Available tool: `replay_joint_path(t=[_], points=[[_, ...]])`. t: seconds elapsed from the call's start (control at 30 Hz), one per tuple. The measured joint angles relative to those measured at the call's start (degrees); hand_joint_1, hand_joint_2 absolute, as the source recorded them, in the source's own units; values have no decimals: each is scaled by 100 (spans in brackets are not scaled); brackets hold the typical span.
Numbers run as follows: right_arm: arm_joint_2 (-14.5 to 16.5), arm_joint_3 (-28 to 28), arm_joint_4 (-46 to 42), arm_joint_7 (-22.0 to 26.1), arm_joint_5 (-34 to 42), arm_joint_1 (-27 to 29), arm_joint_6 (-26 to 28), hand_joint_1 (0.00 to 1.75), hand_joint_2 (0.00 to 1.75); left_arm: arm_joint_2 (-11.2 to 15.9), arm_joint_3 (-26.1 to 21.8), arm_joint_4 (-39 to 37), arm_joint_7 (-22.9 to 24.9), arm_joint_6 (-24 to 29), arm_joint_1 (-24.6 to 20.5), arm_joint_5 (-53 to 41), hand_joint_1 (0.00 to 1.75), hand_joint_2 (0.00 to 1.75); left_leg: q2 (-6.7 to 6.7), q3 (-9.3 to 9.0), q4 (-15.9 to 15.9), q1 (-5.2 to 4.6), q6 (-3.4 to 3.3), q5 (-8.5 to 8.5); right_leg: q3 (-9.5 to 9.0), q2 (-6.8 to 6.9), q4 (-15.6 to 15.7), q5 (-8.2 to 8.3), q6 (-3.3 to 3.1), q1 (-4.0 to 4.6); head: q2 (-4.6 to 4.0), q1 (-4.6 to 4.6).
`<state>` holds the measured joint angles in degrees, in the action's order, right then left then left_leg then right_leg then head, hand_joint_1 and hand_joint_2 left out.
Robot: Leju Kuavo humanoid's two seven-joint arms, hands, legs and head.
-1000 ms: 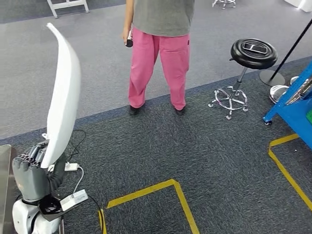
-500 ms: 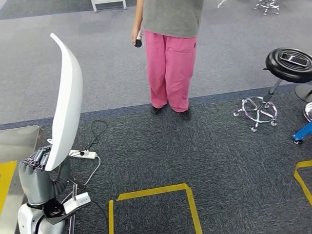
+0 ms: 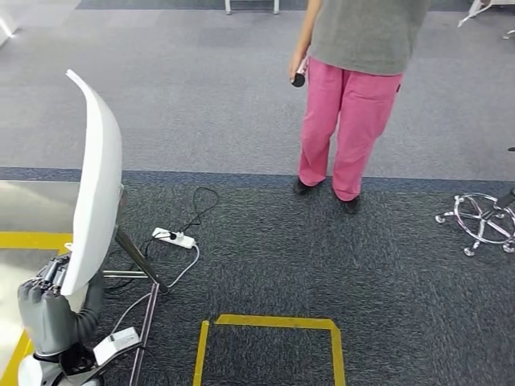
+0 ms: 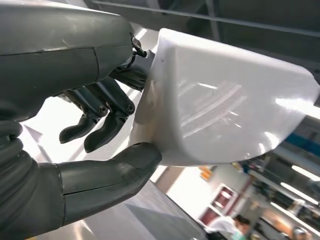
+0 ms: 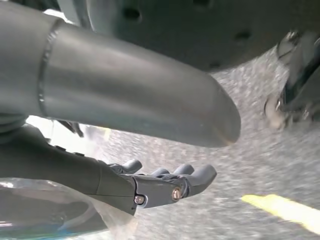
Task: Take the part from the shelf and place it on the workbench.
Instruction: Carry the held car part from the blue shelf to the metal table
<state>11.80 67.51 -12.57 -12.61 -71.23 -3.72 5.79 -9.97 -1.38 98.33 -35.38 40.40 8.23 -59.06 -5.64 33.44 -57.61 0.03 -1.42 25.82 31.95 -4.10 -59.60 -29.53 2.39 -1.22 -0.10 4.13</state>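
The left hand grips the lower end of a long curved white part, thumb under its rim and fingers curled behind; the part stands upright from the hand, tilted slightly left. The right hand hangs over the carpet, fingers straight and apart, holding nothing. Just left lies a steel surface with yellow tape. Ahead, a power strip lies on open dark carpet, and a yellow floor outline. Farther off stands a person in pink trousers.
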Motion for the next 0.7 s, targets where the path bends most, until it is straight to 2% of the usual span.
replay_joint_path(t=[0.03,0.07,0.2,0.23,0.27,0.3,0.37,0.4,0.43,0.47,0.5,0.57,0.6,0.63,0.7], points=[[1,-1,2,16,5,-5,-15,0,0,20,8,18,71,-1,-5,-15,175,175,-44,21,-28,-2,24,5,-86,-136,176,28,3,-19,1,-4],[2,-1,4,25,10,-7,-22,0,0,35,13,29,111,-2,-9,-23,175,175,-70,41,-50,-7,40,7,-118,-220,224,0,3,-31,1,-10],[2,-2,7,17,11,-13,-22,0,0,51,26,44,146,-2,-12,-32,175,175,-109,66,-45,5,63,-8,-128,-184,211,-2,-11,-21,1,-10],[3,-2,11,4,21,-12,-30,0,0,84,53,56,204,-2,-13,-60,175,175,-168,79,-35,16,94,-25,-126,-126,204,3,-37,-11,1,-8],[8,1,17,31,67,-12,-69,0,0,158,120,73,310,-1,-33,-113,175,175,-40,174,-208,16,140,72,-129,-1,205,8,-87,4,0,-18],[13,9,24,65,129,-10,-110,0,0,238,196,86,416,-1,-59,-167,175,175,112,321,-510,15,182,231,-137,139,215,10,-141,20,0,-30],[22,42,31,155,280,-8,-180,0,0,387,345,101,586,-2,-111,-258,175,175,488,731,-1401,8,239,658,-154,436,226,2,-231,54,0,-56],[22,62,31,164,328,-7,-173,0,0,418,380,101,607,-2,-118,-265,175,175,514,845,-1674,12,241,738,-159,528,226,-7,-243,69,1,-56],[22,82,31,170,365,-8,-163,0,0,446,407,101,626,-3,-121,-268,175,175,524,872,-1765,13,236,724,-166,609,225,-16,-251,81,0,-57],[22,106,31,174,398,-12,-149,0,0,473,429,101,641,-3,-126,-265,175,175,543,765,-1588,9,217,588,-181,687,225,-27,-256,94,0,-56],[22,131,31,177,427,-17,-136,0,0,498,447,101,652,-3,-136,-261,175,175,594,556,-1213,-5,184,387,-205,758,225,-42,-258,105,0,-57],[25,177,34,182,470,-26,-120,0,0,538,479,101,666,-3,-172,-257,175,175,860,116,-400,-83,81,122,-245,892,225,-77,-241,131,0,-59],[27,190,37,183,481,-27,-115,0,0,552,498,101,668,-3,-193,-256,175,175,960,3,-171,-124,38,86,-254,959,225,-91,-225,142,0,-58],[28,197,39,182,487,-30,-112,0,0,563,516,101,668,-3,-208,-256,175,175,1008,-31,-79,-157,7,107,-258,1029,227,-101,-206,150,0,-60],[30,202,43,180,491,-42,-109,0,0,584,542,102,668,-2,-215,-256,175,175,883,-32,-15,-149,-31,82,-269,1141,237,-130,-158,156,0,-63]])
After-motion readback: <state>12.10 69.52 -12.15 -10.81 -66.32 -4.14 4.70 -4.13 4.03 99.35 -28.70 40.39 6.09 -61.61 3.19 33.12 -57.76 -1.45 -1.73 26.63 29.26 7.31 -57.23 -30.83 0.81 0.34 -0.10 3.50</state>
